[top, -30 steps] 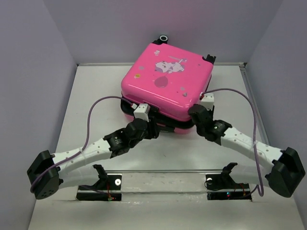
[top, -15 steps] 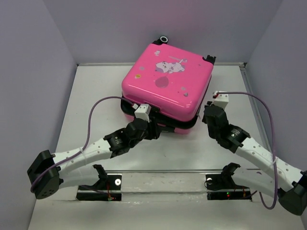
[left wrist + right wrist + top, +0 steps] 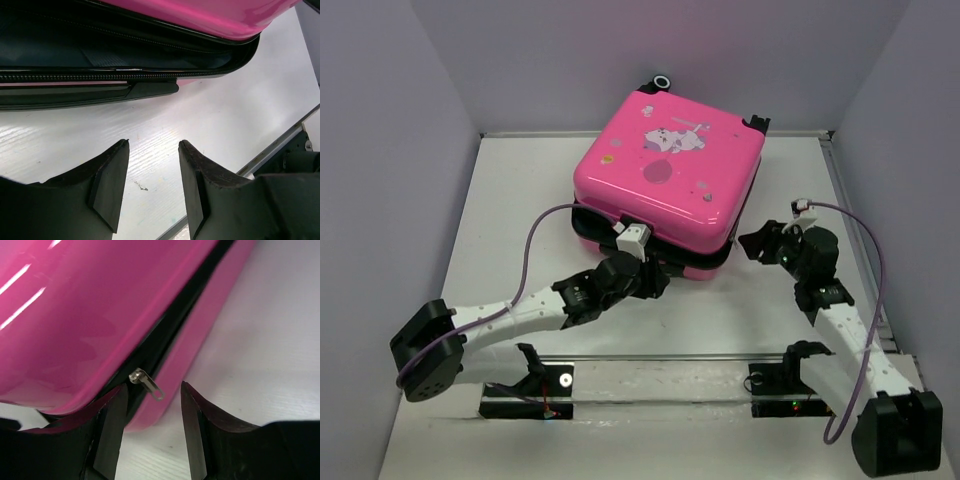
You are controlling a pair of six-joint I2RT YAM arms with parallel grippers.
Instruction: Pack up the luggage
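Resting at the far middle of the table (image 3: 520,200): pink suitcase (image 3: 665,170), lid down, seam gaping, unzipped. Right gripper (image 3: 752,243), fingers spread, brackets the zipper pull (image 3: 148,385), likely to pinch it. Left gripper (image 3: 152,145), spread and empty, faces the near seam.

Two white-and-black arms with purple cables
White links join bulky black joints on the left arm (image 3: 510,318) and right arm (image 3: 840,345); a thin purple cable (image 3: 533,240) loops along each, a small white box (image 3: 633,238) tops each wrist, and the fingers (image 3: 107,185) are matte black wedges.
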